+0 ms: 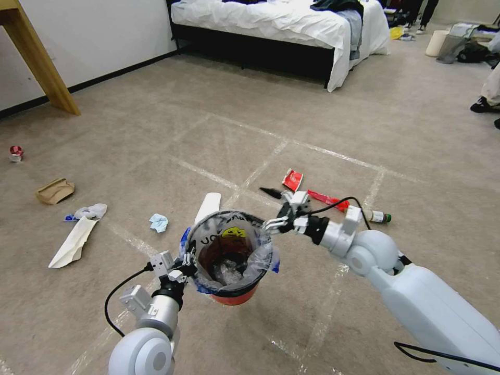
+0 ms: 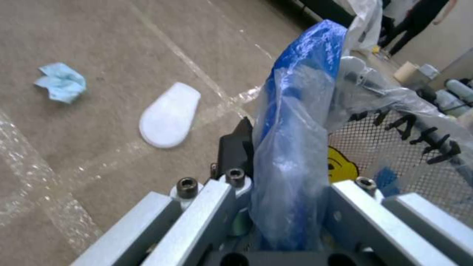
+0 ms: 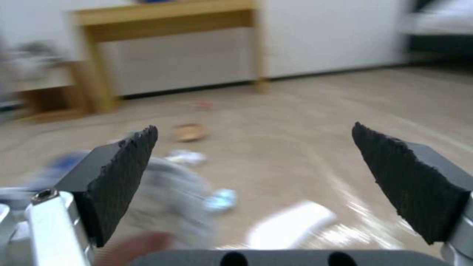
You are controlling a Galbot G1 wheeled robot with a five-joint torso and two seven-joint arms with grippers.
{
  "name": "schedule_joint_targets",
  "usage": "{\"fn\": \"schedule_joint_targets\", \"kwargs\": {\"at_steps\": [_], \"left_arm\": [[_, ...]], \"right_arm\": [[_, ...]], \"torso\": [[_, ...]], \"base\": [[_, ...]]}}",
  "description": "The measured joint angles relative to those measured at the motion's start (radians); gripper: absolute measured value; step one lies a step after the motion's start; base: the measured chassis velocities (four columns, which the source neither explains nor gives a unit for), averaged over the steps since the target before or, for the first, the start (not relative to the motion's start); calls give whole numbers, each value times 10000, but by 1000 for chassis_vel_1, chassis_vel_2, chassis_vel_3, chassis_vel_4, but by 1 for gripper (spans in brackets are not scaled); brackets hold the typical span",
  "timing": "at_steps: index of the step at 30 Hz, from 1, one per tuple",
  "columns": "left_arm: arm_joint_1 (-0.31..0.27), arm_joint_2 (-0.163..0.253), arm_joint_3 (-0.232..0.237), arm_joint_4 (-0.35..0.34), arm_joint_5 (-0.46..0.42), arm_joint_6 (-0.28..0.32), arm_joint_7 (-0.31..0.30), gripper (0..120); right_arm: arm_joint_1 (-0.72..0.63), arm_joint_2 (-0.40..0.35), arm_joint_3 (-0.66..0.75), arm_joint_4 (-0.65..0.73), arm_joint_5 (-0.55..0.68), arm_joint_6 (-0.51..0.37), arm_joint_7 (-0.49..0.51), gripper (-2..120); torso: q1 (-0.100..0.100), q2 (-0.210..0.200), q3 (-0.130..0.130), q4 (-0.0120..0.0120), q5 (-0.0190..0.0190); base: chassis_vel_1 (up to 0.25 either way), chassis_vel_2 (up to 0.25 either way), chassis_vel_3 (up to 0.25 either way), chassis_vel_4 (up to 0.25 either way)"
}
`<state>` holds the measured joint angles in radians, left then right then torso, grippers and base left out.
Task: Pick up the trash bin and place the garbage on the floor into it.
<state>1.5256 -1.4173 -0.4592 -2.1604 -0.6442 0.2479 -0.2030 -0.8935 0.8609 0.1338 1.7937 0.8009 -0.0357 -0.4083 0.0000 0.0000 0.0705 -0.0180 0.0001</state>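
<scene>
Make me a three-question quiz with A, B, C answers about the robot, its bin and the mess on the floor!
1. What holds the trash bin?
A. left tool
B. right tool
C. nothing; it stands on the floor

2. What colour is the crumpled tissue?
A. green
B. light blue
C. black

3. How is the right tool?
A. shut on a bottle
B. shut on the bin
C. open

Answers: 1 A, the left tool clamps the bagged rim. 2 B, it looks pale blue in the head and left wrist views. 3 C, its pads stand wide apart with nothing between.
</scene>
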Motion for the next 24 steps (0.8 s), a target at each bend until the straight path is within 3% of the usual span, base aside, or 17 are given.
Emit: {"fn": "schedule_joint_targets", "kwargs": {"at_steps": [1,3,8,13,24], "left_arm": [[0,0,0,0,0,0,0,4],[-166,58,-77,181,94,-15,-124,4],[-285,140,-42,460,298,-23,-238,4],[-362,148,58,757,730,-26,-370,4],[-217,12,26,734,1114,-34,-241,4]], "right_arm": [[0,0,0,0,0,0,0,100],[-554,-263,657,-808,-162,128,1081,100],[-1197,-404,1576,-1773,-873,314,1414,100],[-2402,31,3153,-2745,-1729,843,1671,100],[-2828,808,3828,-3570,-2696,1907,1860,100]], "torso": [[0,0,0,0,0],[1,0,0,2,3],[0,0,1,1,4],[0,0,0,0,1],[0,0,0,4,0]], "base": [[0,0,0,0],[0,0,0,0],[0,0,0,0],[0,0,0,0],[0,0,0,0]]}}
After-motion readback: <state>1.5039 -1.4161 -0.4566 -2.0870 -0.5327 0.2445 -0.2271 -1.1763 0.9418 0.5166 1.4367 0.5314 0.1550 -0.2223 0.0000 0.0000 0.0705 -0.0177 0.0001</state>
